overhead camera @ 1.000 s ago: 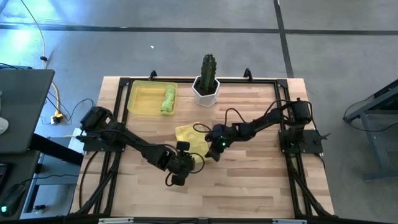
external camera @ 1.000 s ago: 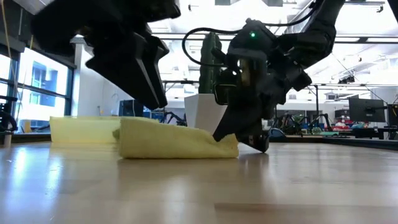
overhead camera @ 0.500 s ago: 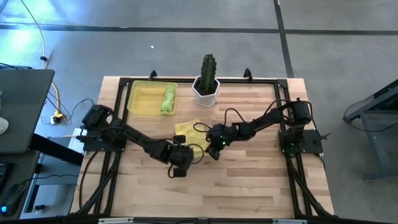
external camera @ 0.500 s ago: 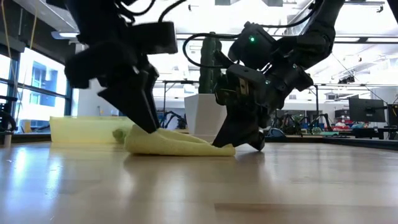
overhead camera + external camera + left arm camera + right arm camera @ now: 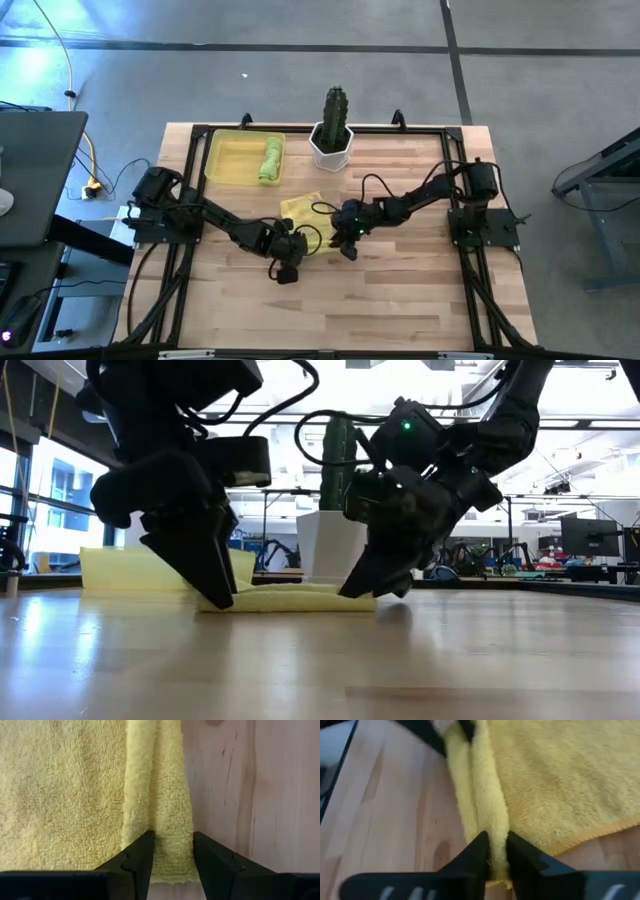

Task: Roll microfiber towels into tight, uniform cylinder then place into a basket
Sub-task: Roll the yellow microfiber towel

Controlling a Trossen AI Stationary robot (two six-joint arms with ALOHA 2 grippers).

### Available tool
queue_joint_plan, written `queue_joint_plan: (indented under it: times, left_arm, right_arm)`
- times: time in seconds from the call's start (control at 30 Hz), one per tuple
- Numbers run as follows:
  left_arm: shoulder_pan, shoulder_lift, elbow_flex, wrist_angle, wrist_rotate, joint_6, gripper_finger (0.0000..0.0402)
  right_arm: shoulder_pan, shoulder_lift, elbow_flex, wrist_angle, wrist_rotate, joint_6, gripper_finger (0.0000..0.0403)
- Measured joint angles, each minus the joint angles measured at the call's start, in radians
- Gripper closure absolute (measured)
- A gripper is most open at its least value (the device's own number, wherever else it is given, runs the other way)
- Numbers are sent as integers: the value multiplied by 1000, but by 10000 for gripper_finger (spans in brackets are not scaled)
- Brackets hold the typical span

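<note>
i find the pale yellow towel (image 5: 305, 214) lying flat near the centre of the worktop (image 5: 400, 290), with its near edge turned over into a thin roll (image 5: 165, 820). the left gripper (image 5: 287, 262) is down at the 7 o'clock end of that roll; in the left wrist view its fingers (image 5: 137, 862) stand on either side of the rolled edge, touching it, but still part open, not closed on the roll. the right gripper (image 5: 347, 243) is at the 4 o'clock end of the towel; in the right wrist view its fingers (image 5: 477, 852) sit narrowly on either side of the same roll, against the fabric, but they are opening to let the roll go. in the low view both grippers reach down to the worktop at opposite ends of the flattened towel (image 5: 290, 598).

the basket (image 5: 222, 165) stands at the worktop's 11 o'clock corner, well apart from both grippers. the lime green towel (image 5: 270, 159) lies inside it as a finished roll, against the side nearer the cactus. the cactus (image 5: 335, 112) in its white pot (image 5: 330, 152) stands just beside the basket at 12 o'clock.
</note>
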Motion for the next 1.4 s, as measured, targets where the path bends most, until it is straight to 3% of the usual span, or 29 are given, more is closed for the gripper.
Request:
queue_joint_plan:
  times: [0.17,0.27,0.4,0.57,0.73,0.8,0.97,1.23,1.4]
  left_arm:
    - [0,9,0,6,-2,-5,273]
    - [0,16,0,11,-5,-5,273]
    - [-1,23,0,28,-5,-5,273]
    - [-1,24,0,32,-5,-5,273]
    - [-1,25,-1,34,-3,-7,273]
    - [-1,25,-1,34,-3,-16,273]
    - [0,26,-1,34,0,-27,273]
    - [0,27,-2,35,5,-32,273]
    - [-2,28,-1,63,34,-34,273]
  right_arm:
    - [-23,-91,-5,-53,-139,-190,292]
    - [-12,-173,-1,-106,-176,-390,278]
    - [44,-223,-2,-157,-97,-602,275]
    - [136,-183,-1,-135,98,-764,274]
    - [179,-102,0,-69,360,-791,274]
    - [179,-85,0,-45,408,-791,274]
    - [177,-65,1,-45,398,-800,266]
    - [176,-29,5,-26,400,-784,210]
    - [155,-26,6,-34,394,-625,217]
